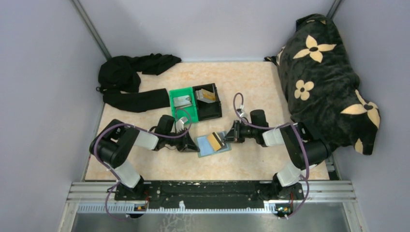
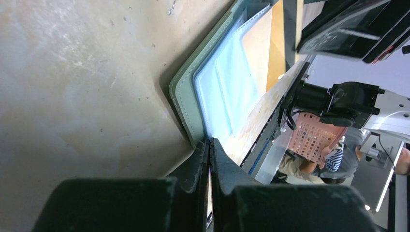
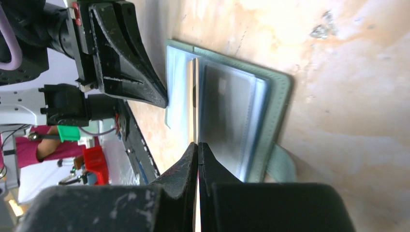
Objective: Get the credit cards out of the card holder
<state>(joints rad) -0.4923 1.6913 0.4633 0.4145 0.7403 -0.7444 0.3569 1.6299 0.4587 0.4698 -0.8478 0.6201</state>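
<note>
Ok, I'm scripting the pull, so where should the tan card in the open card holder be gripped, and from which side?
The tan card is thin and tilted up out of the card holder, so probably only an edge pinch works. Take the edge nearest the right gripper, coming in low from that side. The left gripper sits at the holder's opposite edge.

The wallet (image 2: 189, 104) runs off the top in left wrist view; stuff in the green bin (image 1: 174, 92) and black bin (image 1: 211, 112) looks too tiny.
</note>
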